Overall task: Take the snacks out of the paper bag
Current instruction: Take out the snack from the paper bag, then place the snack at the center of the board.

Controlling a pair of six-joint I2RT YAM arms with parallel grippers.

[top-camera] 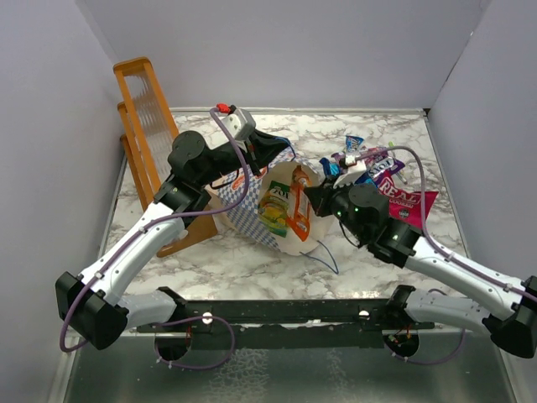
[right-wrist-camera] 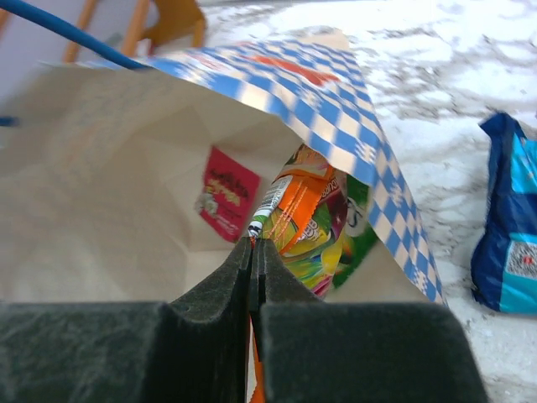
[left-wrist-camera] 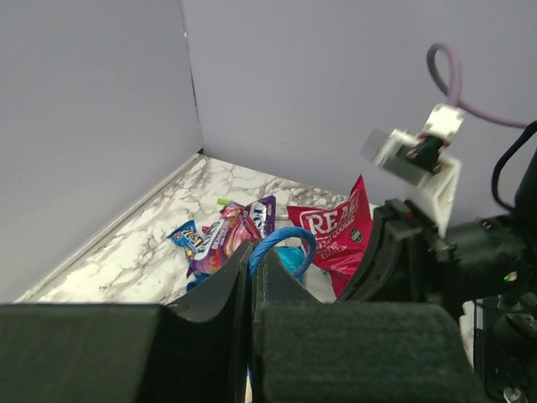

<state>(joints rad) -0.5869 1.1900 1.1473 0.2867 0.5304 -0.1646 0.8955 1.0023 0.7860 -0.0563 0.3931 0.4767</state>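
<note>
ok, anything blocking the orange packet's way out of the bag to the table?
Nothing visible. The right gripper is shut on the orange packet at the open mouth of the paper bag. The green-yellow bag lies beside it, not in front of it.

The table (top-camera: 210, 252) has a white marble-patterned top with grey veins. A blue-and-white checkered paper bag (top-camera: 250, 217) rests tipped on its side near the middle, its mouth toward the right. A heap of snack packets (top-camera: 377, 168) lies at the back right, with a red pouch (top-camera: 409, 201) at its near edge. An orange wooden rack (top-camera: 143, 109) stands at the left, against the wall.
</note>
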